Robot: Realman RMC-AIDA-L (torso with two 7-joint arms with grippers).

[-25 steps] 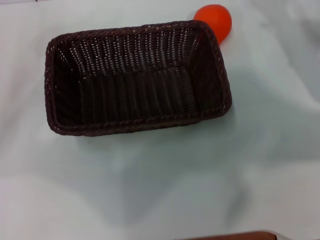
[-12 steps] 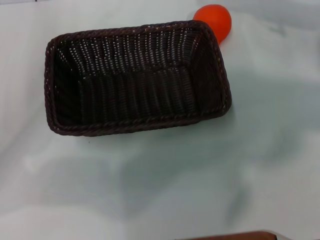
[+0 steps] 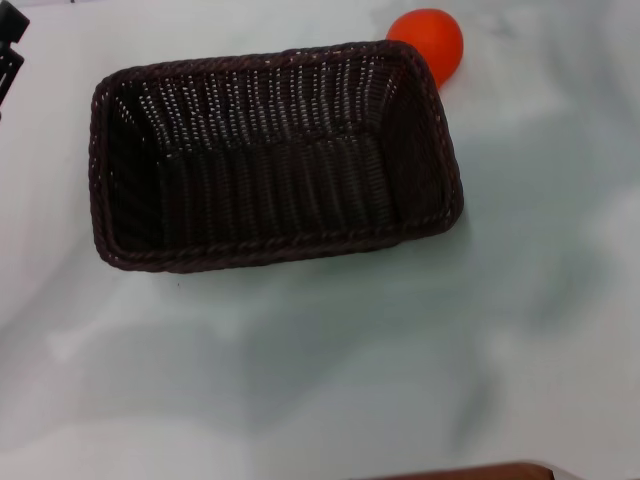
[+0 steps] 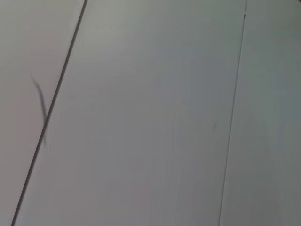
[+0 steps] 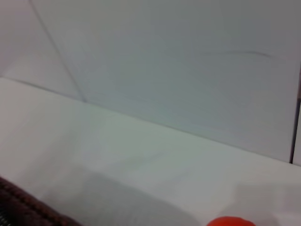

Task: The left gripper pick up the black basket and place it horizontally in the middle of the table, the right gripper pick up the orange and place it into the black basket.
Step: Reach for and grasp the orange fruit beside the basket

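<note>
On the table [image 3: 560, 330], toward the far left of the head view: the black basket [image 3: 270, 243], flat on its base, open side up, long side running left to right, slightly skewed so that the left end sits nearer than the right. Nothing inside but bare weave. Braided rim whole all round, sloping walls leaning outward.

At the basket's far right corner: the orange [image 3: 428, 40], outside the basket, resting on the table and pressed against or just beside the rim there; contact too close to call. Partly hidden by the corner from the head camera.

At the far left edge of the head view, beyond the basket's left end and apart from it: a black sliver of the left gripper [image 3: 10, 50], cut off by the frame. Open or closed: cannot tell from so little. Holds nothing that shows. Right gripper nowhere in any view.

At the near edge of the head view: a thin brown strip [image 3: 470, 470], mostly cut off.

From the right wrist camera: a stretch of table [image 5: 117, 150] meeting a pale wall [image 5: 164, 61], a corner of the basket's rim [image 5: 23, 207] at one edge, and the top of the orange [image 5: 230, 221] just showing at another, well apart in that view.

From the left wrist camera: only pale flat panels [image 4: 141, 117] crossed by a dark seam [image 4: 49, 113] and a fainter line.
</note>
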